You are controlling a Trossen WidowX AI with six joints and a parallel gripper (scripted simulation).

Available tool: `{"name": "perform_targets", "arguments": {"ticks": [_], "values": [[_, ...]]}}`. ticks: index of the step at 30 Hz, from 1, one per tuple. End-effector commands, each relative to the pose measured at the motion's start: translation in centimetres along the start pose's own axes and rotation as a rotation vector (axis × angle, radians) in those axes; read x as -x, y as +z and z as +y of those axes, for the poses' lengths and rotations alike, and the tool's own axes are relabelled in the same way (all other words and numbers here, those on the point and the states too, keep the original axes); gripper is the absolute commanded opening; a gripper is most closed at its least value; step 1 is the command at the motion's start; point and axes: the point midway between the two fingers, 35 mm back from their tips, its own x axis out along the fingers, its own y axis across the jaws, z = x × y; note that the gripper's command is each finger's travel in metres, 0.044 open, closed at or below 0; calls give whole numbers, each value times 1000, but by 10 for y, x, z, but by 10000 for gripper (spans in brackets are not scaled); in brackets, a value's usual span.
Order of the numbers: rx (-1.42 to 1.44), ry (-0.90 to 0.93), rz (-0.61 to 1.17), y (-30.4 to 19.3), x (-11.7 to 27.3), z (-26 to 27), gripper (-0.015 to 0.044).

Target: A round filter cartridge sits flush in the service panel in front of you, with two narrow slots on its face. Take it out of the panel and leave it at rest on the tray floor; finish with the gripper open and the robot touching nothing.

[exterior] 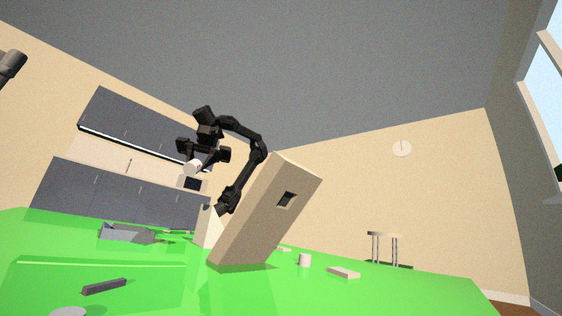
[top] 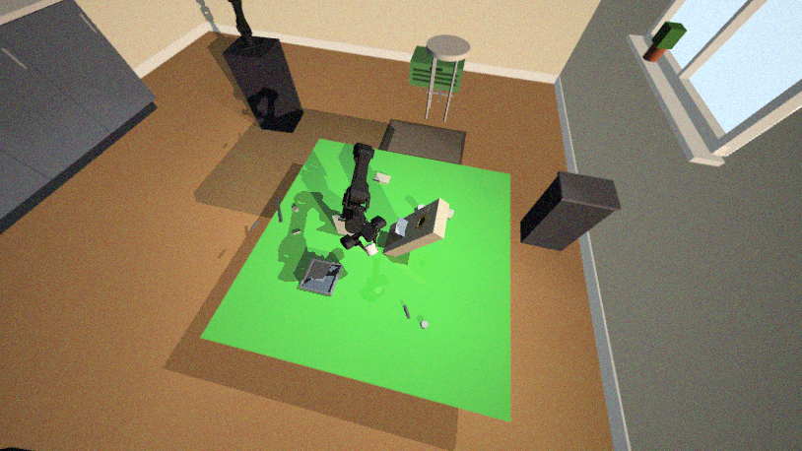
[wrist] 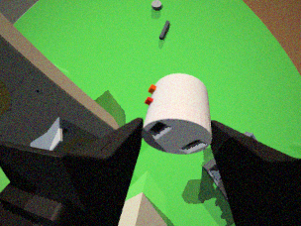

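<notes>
Seen from across the room, a black robot arm (top: pixel 362 170) (exterior: pixel 245 172) holds a white filter cartridge (top: pixel 371 250) (exterior: pixel 191 168) (wrist: pixel 180 99) aloft beside the tilted service panel (top: pixel 442 219) (exterior: pixel 255 212) (wrist: pixel 30 74), out of its socket and clear of the face. The claw (top: pixel 367 242) (exterior: pixel 199 163) (wrist: pixel 176 125) is pinching the cartridge between its two fingers, the slotted end turned toward the wrist view and two small orange-red tabs showing on its side. The panel stands on the green bench (top: pixel 448 364) (exterior: pixel 353 290) (wrist: pixel 238 64), a round opening (top: pixel 420 223) in its dark face. Well apart from the panel, on the cartridge's side, sits the gray tray (top: pixel 316 291) (exterior: pixel 117 233) (wrist: pixel 210 165); the cartridge is not in it. A cream block (top: pixel 339 224) (exterior: pixel 206 228) (wrist: pixel 141 210) stands nearer the panel than the tray does.
</notes>
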Motion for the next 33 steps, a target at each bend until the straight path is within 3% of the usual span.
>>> {"name": "perform_targets", "arguments": {"ticks": [1,7,13,33], "values": [[-137,-68,-7,-3,0,-29,0],[-384,-193,-40,-11,4,-77,0],[-427,-216,-45,-15,2,-87,0],[-855,-460,-44,-145,-57,-187,0]]}}
